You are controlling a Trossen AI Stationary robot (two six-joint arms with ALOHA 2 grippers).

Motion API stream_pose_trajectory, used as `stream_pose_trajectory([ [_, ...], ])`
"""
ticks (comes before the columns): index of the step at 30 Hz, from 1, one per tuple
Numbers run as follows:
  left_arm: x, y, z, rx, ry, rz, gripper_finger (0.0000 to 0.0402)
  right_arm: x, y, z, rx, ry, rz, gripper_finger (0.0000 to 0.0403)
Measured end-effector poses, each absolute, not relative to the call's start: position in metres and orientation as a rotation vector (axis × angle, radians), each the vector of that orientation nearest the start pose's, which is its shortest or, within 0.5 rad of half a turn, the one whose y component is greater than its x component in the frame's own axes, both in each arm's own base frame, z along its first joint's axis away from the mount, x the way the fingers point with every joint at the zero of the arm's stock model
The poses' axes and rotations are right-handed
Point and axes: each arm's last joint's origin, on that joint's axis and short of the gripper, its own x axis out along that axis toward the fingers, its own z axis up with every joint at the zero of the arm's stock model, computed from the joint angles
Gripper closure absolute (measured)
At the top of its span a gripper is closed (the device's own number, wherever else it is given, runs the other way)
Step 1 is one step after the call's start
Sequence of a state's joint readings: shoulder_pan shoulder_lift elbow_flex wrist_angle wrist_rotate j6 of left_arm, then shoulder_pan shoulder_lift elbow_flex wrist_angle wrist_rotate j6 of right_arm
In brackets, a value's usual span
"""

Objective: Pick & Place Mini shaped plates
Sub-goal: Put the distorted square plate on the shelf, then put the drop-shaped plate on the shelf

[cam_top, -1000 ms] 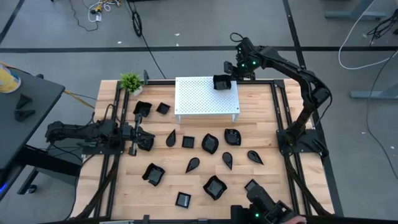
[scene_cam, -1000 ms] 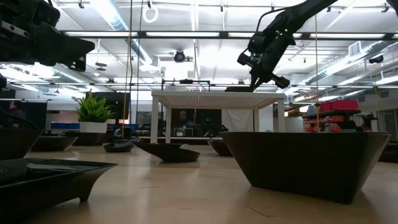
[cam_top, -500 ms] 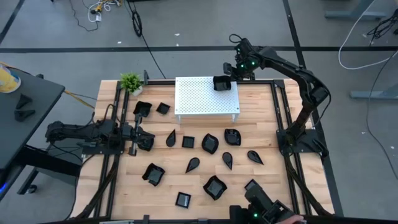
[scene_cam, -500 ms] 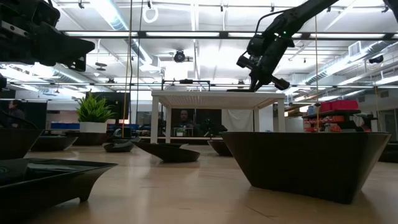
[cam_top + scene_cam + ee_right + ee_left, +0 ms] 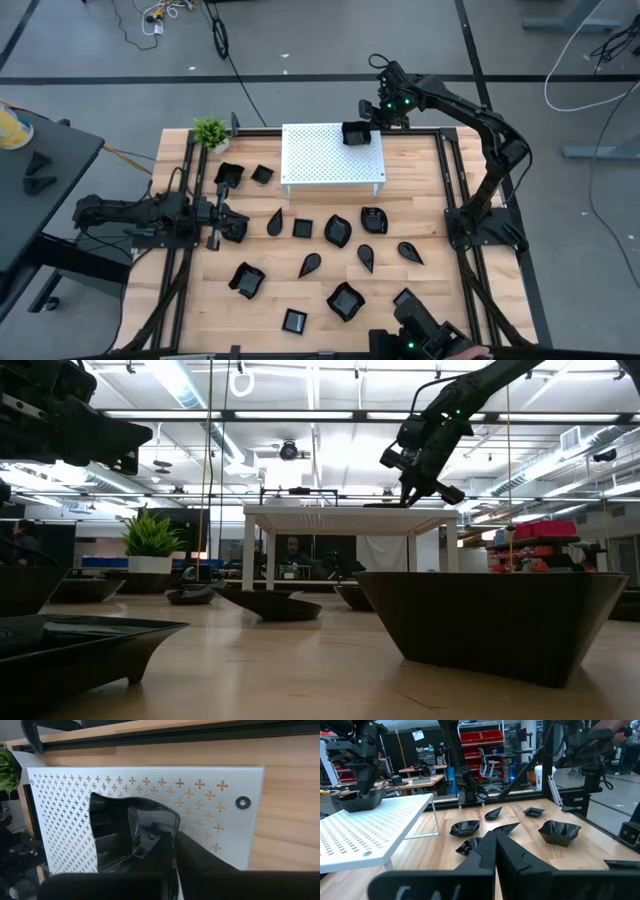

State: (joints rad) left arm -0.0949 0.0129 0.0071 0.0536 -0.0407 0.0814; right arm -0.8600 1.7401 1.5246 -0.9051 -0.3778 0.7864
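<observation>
Currently the right gripper (image 5: 365, 127) clamps a square plate (image 5: 355, 133) on the white stand's (image 5: 320, 160) far right corner; left gripper (image 5: 236, 223), beside the stand, is closed and empty

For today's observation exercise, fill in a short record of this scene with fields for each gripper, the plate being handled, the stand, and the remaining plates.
Right gripper: over the stand's far right corner, shut on a square plate
Square plate: black, glossy, gripped by its rim, at the stand's top surface; contact cannot be judged
Stand: white, perforated, on the wooden table
Left gripper: shut, holding nothing, raised above the table's left side
Other plates: black, scattered on the table in front of the stand
Potted plant: at the table's far left corner
</observation>
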Motion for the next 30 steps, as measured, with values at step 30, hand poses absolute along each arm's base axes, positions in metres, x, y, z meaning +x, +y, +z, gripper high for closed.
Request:
stream_pose_trajectory([
  [30,0.098,-0.008,0.17,0.078,-0.05,-0.052,0.0399,0.221,-0.253,0.314,1.259,0.7,-0.768,0.0303],
])
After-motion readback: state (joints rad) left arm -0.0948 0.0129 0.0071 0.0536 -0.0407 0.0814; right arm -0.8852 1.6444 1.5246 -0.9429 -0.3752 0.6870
